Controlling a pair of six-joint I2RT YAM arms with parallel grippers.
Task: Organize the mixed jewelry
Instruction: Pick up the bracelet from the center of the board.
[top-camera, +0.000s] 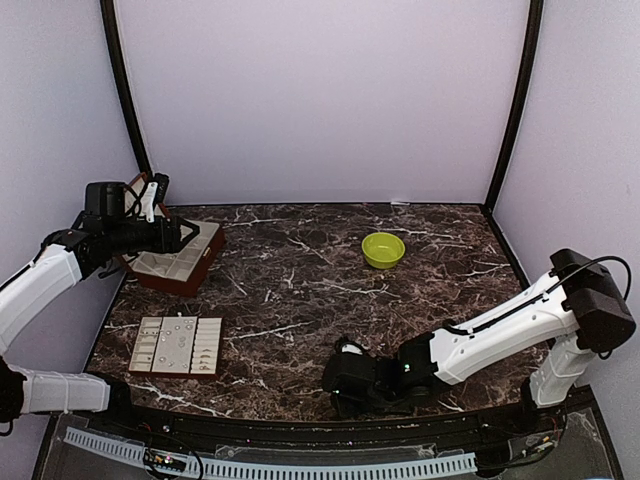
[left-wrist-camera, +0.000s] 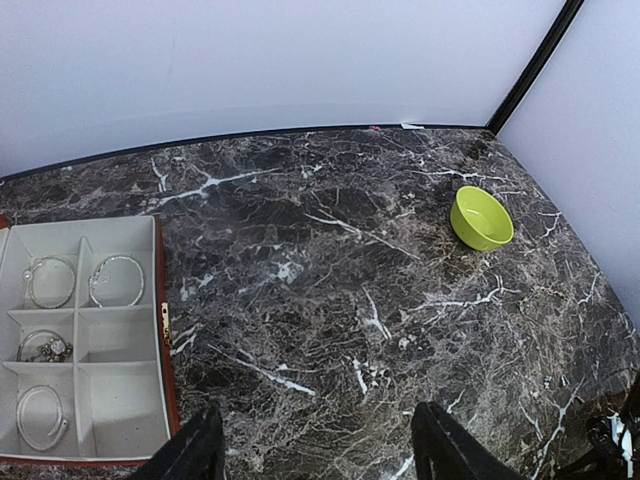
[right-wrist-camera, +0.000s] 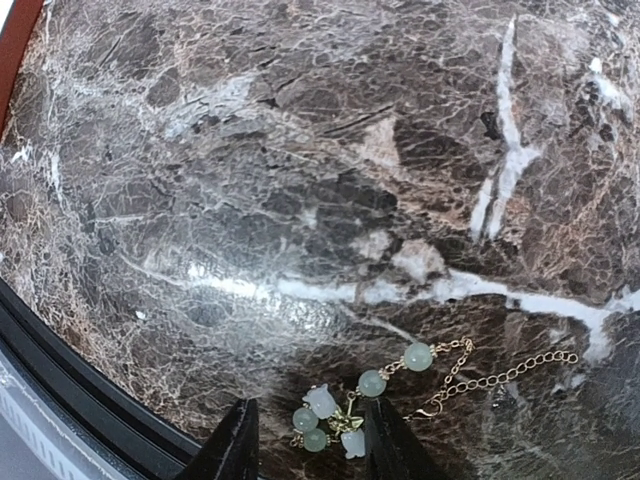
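At the near middle of the bench (top-camera: 300, 290), finds the right fingers (right-wrist-camera: 238, 445) down low over the marble, spread to either side of a beaded chain (right-wrist-camera: 372, 383): pale green beads and a thin gold-coloured chain lying flat on the stone, just inside the near edge. Leaves a sliver of bare bench between 1 finger and the bead cluster, so no pinch yet. Catches the black rim (right-wrist-camera: 60, 400) of the bench edge in the right wrist view, close to the beads. Over at the far left, shows the left fingers (left-wrist-camera: 195, 455) spread wide with nothing between them, raised beside the open reddish-brown box (left-wrist-camera: 165, 330). Counts 4 silvery bangles (left-wrist-camera: 115, 280) in the box's cream compartments, each in its own cell. Places a cream tray (top-camera: 145, 368) at the near left, dotted with small pale pieces (top-camera: 180, 325) too tiny to tell apart. Puts a lime-green bowl (top-camera: 383, 250) toward the far right, well apart from everything else.
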